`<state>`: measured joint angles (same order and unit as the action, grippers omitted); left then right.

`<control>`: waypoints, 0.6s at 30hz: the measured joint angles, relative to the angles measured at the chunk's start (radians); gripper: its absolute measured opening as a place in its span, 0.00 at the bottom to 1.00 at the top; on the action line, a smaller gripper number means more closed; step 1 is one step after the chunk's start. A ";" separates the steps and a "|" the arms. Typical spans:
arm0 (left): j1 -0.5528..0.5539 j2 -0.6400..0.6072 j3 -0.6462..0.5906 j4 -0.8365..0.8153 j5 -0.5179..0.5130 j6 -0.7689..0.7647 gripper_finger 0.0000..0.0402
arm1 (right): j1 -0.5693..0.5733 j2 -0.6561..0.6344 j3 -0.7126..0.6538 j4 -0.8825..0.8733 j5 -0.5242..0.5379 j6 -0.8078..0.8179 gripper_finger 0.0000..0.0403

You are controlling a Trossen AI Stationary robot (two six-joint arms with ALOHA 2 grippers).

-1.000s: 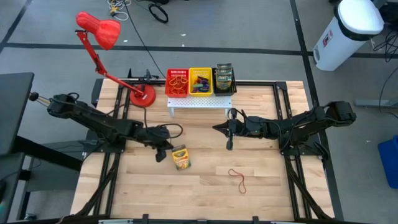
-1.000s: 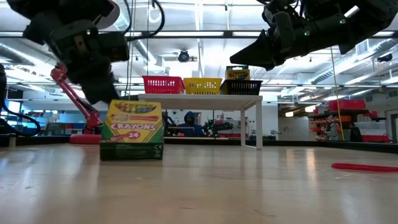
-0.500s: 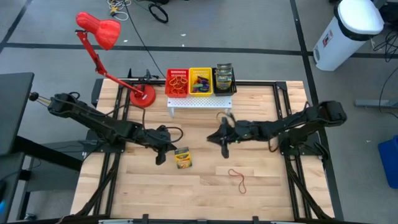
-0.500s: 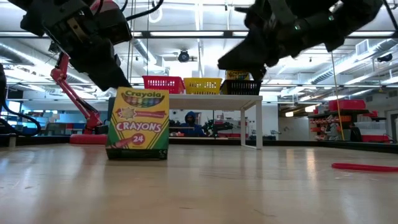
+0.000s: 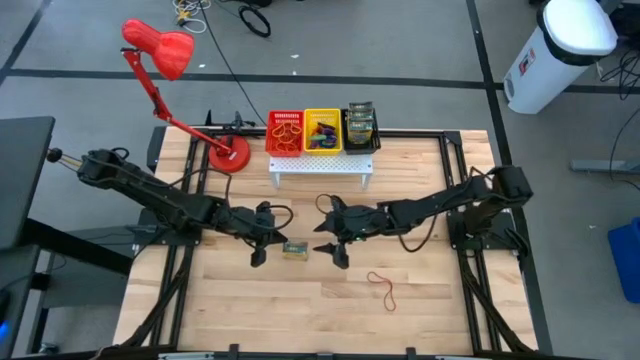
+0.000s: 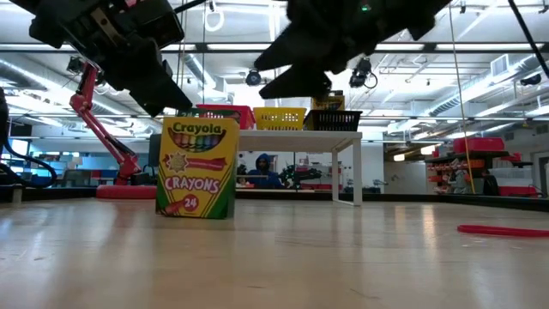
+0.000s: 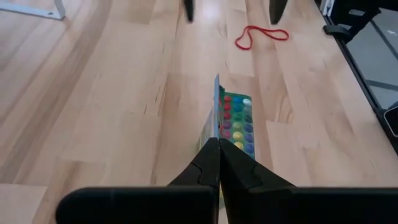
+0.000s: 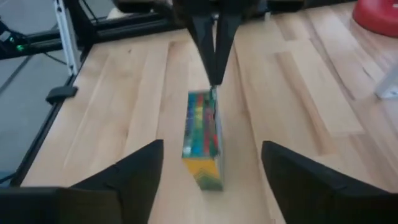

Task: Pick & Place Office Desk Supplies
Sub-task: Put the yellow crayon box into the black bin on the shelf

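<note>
The right arm has swung from in front of the white rack [image 5: 321,165] leftward across the table [image 5: 430,290], so the right gripper [image 5: 333,236] now sits just beside the crayon box [image 5: 294,249], fingers spread wide and empty, no longer nearly closed. The left gripper [image 5: 262,243] has moved little; its fingers stay pressed together, tips at the box's top edge. The box, tilted before, now stands upright mid-table. A red rubber band [image 5: 382,288] lies unmoved, nearer the front edge.
</note>
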<state>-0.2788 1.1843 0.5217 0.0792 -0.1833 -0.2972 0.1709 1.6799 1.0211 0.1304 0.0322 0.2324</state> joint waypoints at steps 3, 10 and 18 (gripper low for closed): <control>-0.004 0.000 0.000 0.000 0.000 0.015 0.01 | 0.011 0.055 0.041 0.011 0.009 -0.002 0.74; -0.004 0.000 0.000 0.000 0.001 0.024 0.01 | 0.038 0.181 0.146 0.009 0.041 -0.093 0.77; -0.004 0.000 0.000 0.000 0.001 0.025 0.01 | 0.032 0.279 0.225 -0.030 0.080 -0.150 0.67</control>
<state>-0.2832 1.1843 0.5217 0.0795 -0.1825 -0.2722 0.2033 1.9591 1.2464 0.1001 0.1127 0.0822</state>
